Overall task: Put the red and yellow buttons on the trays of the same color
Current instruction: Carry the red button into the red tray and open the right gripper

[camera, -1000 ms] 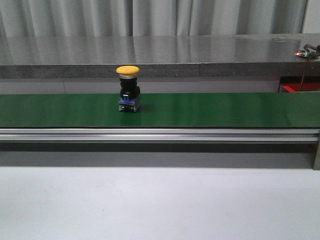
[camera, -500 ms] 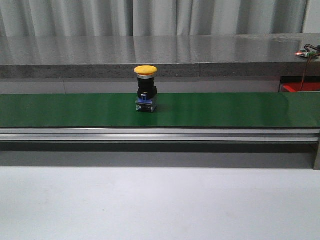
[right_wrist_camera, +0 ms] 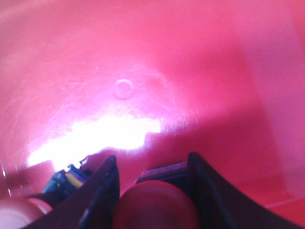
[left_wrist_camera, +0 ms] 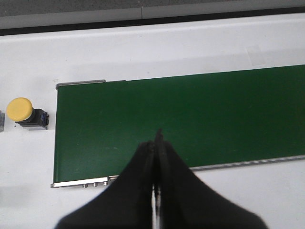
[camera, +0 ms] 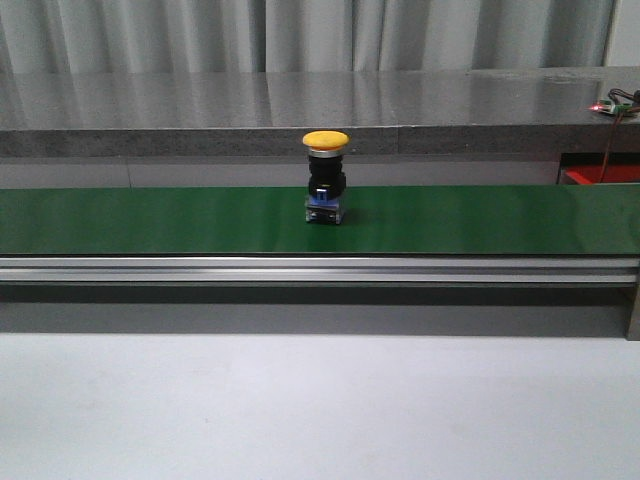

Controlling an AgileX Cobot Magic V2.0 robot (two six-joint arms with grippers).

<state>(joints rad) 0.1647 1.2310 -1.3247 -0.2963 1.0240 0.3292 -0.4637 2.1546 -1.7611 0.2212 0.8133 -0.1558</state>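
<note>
A yellow button with a black body stands upright on the green conveyor belt, near its middle in the front view. A second yellow button stands upright on the white table just off the belt's end. My left gripper hangs shut and empty over that end of the belt. Low inside the red tray, my right gripper is shut on a red button, whose cap fills the gap between the fingers. The yellow tray is out of view.
Another button with a blue and yellow body lies in the red tray beside my right fingers. In the front view a corner of the red tray shows behind the belt, at the right edge. A grey ledge runs behind the belt.
The yellow button on the belt has ridden to the right, from left of centre to about the middle. Nothing else in the front view has moved.
</note>
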